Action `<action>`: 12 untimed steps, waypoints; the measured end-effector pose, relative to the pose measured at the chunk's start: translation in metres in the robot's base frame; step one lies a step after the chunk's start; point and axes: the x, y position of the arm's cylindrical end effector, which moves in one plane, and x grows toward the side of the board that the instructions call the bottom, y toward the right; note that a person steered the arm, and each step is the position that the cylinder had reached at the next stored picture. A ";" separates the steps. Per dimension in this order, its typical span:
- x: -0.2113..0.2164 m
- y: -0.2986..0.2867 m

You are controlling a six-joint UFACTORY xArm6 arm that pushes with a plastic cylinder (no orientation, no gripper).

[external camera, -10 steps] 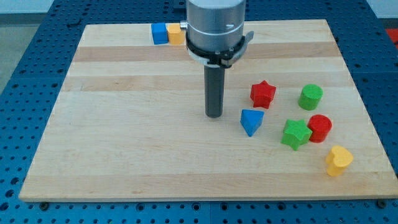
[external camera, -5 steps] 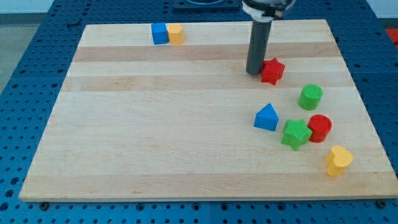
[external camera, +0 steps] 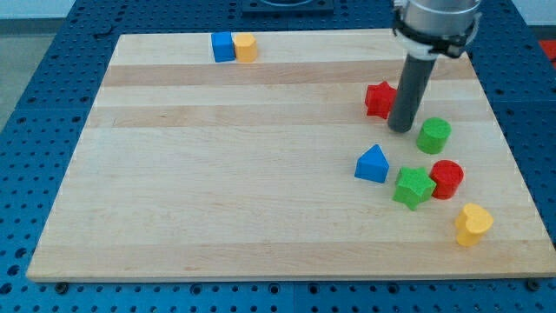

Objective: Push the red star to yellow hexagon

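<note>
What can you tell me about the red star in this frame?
The red star is a small, solid-looking block in glossy red, lying flat on the wooden board towards the view's upper right. Its right points are hidden behind the dark rod, so contact there cannot be judged. My tip sits just to its lower right, between it and the green cylinder. No other block touches it.

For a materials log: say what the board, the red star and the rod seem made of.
Board: pale wood, judging by its grain bands, matt finish.
Red star: probably plastic or painted wood; flat, even colour, slight sheen.
Rod, my tip just right of the star: dark and smooth, material unclear.
</note>
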 end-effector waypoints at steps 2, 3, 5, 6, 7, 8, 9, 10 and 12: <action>-0.035 -0.066; -0.062 -0.096; -0.117 -0.112; -0.119 -0.112; -0.122 -0.108; -0.134 -0.100; -0.154 -0.098; -0.167 -0.105; -0.169 -0.126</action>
